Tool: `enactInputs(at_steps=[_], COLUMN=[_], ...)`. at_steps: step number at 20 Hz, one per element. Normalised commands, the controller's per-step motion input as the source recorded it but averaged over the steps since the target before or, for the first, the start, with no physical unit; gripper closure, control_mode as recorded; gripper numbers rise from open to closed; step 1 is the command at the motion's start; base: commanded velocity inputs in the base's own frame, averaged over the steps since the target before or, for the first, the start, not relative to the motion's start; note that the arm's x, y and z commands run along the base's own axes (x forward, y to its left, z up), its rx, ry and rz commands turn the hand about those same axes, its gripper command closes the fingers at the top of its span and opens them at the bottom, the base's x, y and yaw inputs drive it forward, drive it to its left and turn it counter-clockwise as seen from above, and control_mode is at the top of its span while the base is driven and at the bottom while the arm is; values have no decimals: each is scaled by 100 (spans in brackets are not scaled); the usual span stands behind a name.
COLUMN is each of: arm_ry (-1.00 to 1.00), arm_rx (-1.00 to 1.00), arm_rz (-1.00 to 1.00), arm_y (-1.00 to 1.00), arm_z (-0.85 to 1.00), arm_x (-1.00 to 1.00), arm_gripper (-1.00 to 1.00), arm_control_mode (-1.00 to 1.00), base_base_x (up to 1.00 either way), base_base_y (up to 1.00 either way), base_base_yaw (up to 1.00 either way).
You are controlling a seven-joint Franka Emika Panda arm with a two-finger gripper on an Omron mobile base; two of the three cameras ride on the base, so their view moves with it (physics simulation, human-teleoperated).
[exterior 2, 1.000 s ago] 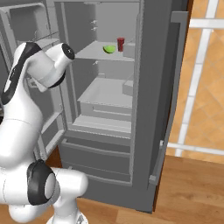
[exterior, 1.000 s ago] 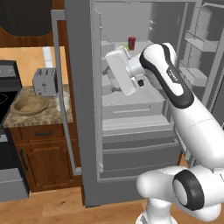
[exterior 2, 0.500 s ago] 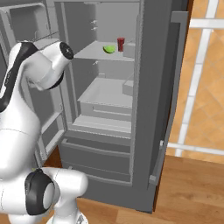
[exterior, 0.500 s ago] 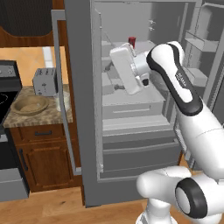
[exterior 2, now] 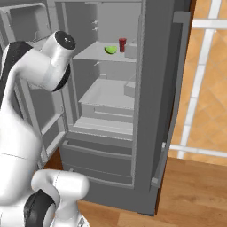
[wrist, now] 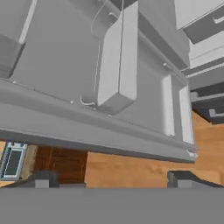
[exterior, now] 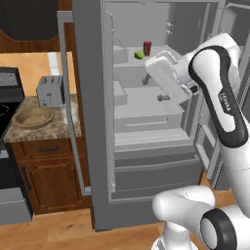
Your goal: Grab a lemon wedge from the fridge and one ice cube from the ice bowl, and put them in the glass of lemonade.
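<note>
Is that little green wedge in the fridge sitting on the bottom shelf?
No, the lemon wedge lies on the top shelf of the fridge, beside a red cup.

Matt grey fridge (exterior: 93, 146), speckled stone counter (exterior: 46, 129), glossy wood cabinet (exterior: 49, 176) and plank floor (exterior 2: 186, 195).

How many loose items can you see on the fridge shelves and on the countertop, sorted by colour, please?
Yellow-green: 1, the lemon wedge on the upper fridge shelf
Red: 1, the small red cup beside it
Clear: 1, the glass on the counter
Silver: 1, the toaster
Tan: 1, the ice bowl
Total: 5
</note>
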Motion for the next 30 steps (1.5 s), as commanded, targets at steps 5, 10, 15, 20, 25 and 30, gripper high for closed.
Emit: enactInputs(at_steps=[5, 10, 15, 20, 25, 30], arm_ry=[-13, -32, -24, 0, 0, -4], arm_rx=[-52, -43, -25, -9, -2, 5], arm_rz=[0, 0, 0, -4, -11, -15], arm_y=[-68, -49, -24, 0, 0, -7], arm_z=[0, -31, -8, 12, 37, 8], arm_x=[-33, -83, -48, -31, -17, -12], arm_gripper=[-100, -100, -100, -100, -100, -100], arm_control_mode=[-100, -100, -100, -100, -100, -100], base_base_x=[0, 0, 0, 0, 0, 0], base_base_y=[0, 0, 0, 0, 0, 0], base_base_yaw=[0, 0, 0, 0, 0, 0])
